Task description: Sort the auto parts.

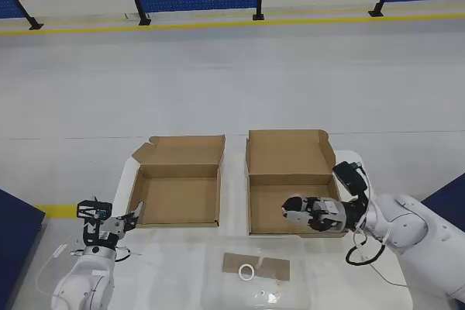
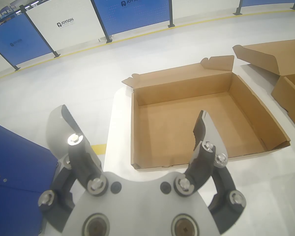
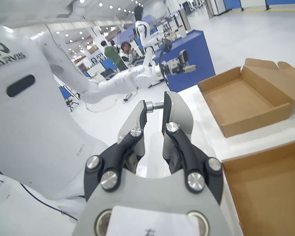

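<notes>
A small silver bolt [image 3: 154,105] is held crosswise between the tips of my right gripper [image 3: 155,108], which is shut on it. In the top view that gripper [image 1: 289,209] hangs over the front of the right cardboard box [image 1: 267,194]. My left gripper [image 2: 132,121] stands open with nothing between its fingers, near the front left corner of the left cardboard box [image 2: 177,121]. From above, the left gripper [image 1: 132,217] sits just outside that box [image 1: 178,200]. A white ring [image 1: 246,270] lies in a clear tray [image 1: 217,280] at the table's front.
Both boxes have their lids folded back away from me. A brown cardboard piece [image 1: 273,267] and a small pale part [image 1: 268,295] lie in the clear tray. A blue partition [image 2: 17,163] stands beside the table's left edge.
</notes>
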Motion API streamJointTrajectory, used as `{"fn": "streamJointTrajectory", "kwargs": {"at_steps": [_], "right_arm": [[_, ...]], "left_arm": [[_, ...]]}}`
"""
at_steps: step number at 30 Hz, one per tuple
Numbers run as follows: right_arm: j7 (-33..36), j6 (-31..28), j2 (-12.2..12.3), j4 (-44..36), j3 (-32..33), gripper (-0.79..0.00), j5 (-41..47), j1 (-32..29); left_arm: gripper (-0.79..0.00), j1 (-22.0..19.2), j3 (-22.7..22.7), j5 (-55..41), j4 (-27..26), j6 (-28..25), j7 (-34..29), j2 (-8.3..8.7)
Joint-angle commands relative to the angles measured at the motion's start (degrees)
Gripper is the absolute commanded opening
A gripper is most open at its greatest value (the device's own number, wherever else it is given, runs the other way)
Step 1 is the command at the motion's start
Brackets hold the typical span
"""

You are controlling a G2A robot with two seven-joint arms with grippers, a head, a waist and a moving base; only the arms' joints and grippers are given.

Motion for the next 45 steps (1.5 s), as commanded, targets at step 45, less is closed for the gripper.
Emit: {"fn": "streamJointTrajectory", "kwargs": {"at_steps": [45], "right_arm": [[35.2, 6.4, -8.5, -12.2, 12.7, -0.785, 63.9, -1.3]], "left_arm": [[0.000, 0.0, 0.0, 0.0, 0.0, 0.0, 0.0, 0.00]]}}
